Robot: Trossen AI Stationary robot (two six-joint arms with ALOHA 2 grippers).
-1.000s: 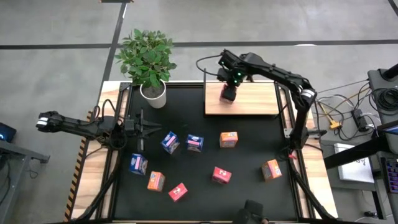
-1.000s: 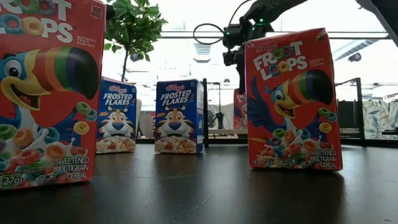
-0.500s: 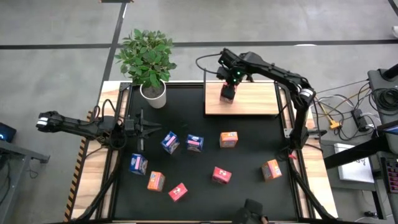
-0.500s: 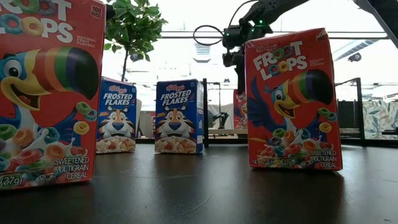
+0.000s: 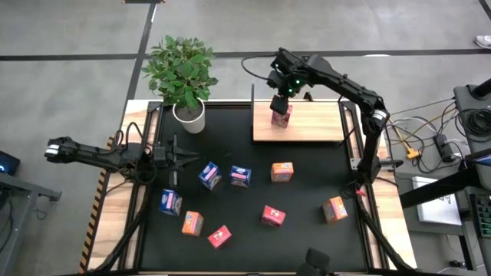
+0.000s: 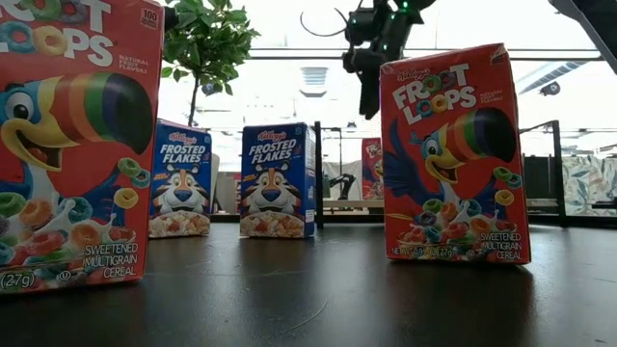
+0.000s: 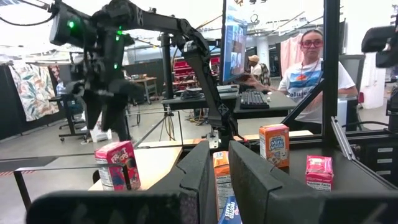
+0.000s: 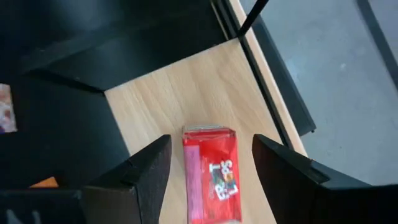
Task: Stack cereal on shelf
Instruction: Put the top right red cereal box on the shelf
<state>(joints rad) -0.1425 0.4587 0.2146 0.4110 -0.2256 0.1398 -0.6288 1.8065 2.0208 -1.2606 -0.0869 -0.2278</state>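
While the large black table [image 5: 307,176] carries most of the boxes, the flat light-wood shelf board [image 5: 314,123] with thin black upright posts lies at its far right corner and bears one small red cardboard cereal box [image 5: 281,115], standing upright near the board's left end. Eight more small cereal boxes sit scattered on the table: three blue [image 5: 209,175], three orange [image 5: 282,172] and two red [image 5: 273,216], all well apart from the shelf.

Above the red box on the shelf hangs the right claw [image 5: 281,90], its fingers spread wide and clear of the box; it holds nothing. At the table's left edge the left claw [image 5: 173,157] waits with its fingers slightly apart, empty.

Looking down between its own dark fingers [image 8: 146,171], the right wrist camera shows the box's red top and printed side on bare wood. The left wrist camera shows the room: a person [image 7: 308,68] sits at a desk behind the table. From table height, two big red boxes [image 6: 453,154] in the foreground hide most of the shelf.
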